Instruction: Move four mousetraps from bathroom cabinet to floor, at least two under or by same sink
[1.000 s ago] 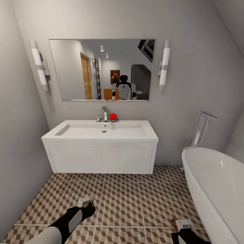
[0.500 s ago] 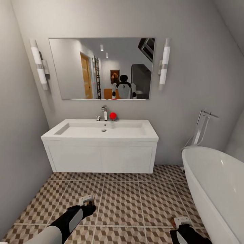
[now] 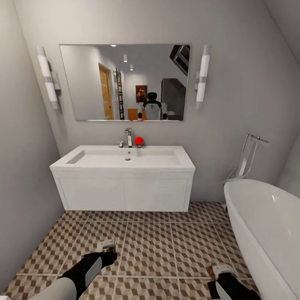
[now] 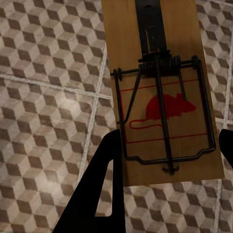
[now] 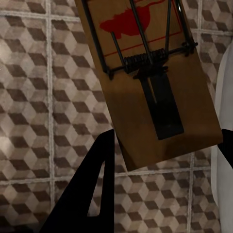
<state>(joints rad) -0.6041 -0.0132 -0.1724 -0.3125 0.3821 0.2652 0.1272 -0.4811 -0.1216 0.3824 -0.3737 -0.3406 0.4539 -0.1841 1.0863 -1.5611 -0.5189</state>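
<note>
My left gripper (image 3: 106, 246) hangs low over the bathroom floor (image 3: 150, 246), shut on a mousetrap (image 4: 162, 92), a flat wooden board with a wire spring and a red mouse print. The left wrist view shows the board clamped between both dark fingers (image 4: 102, 184). At the head view's lower right, my right gripper (image 3: 221, 271) is shut on a second mousetrap (image 5: 145, 82), also above the tiles. The white sink (image 3: 125, 160) on its drawer unit stands straight ahead against the wall, about two tiles beyond both grippers. The cabinet is in view.
A white bathtub (image 3: 266, 225) fills the right side, close to my right arm, with a chrome tap stand (image 3: 249, 156) behind it. A grey wall (image 3: 21, 187) closes the left. Above the sink are a mirror (image 3: 125, 83), a faucet (image 3: 128, 138) and a red ball (image 3: 138, 141).
The head view has shifted slightly, so the sink and mirror sit a little higher in the picture. Both grippers still hold their mousetraps low over the tiles; the right one has edged slightly left.
</note>
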